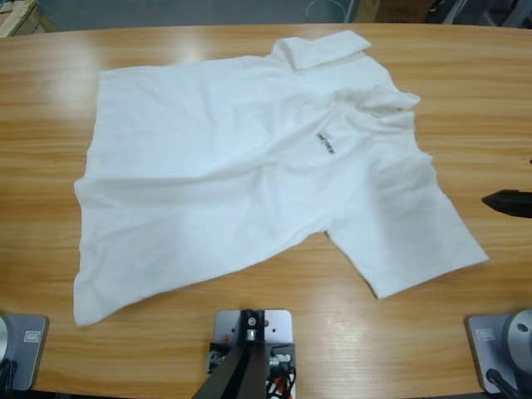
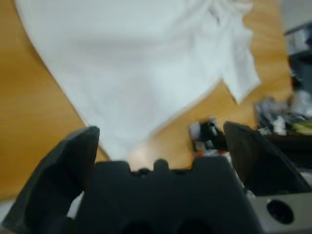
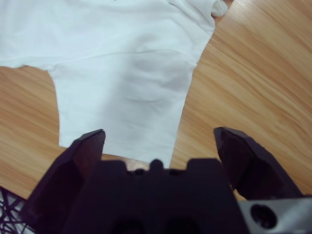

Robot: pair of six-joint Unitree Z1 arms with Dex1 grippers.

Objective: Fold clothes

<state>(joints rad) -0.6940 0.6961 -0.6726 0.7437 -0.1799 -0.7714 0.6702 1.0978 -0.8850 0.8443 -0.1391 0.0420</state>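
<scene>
Evidently nothing is folded yet: the white collared shirt [image 1: 266, 166] lies spread flat (somewhat rumpled) on the wooden table [image 1: 465, 83]; left gripper [image 2: 161, 141] and right gripper [image 3: 158, 141] gape wide, empty.

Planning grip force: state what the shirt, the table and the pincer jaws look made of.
Shirt: soft thin white cloth, matte; it creases and lies limp.
Table: wood or wood veneer, glossy; grain lines and light glare.
Right pincer jaws: matte black, probably plastic or rubber; cannot tell which.
</scene>
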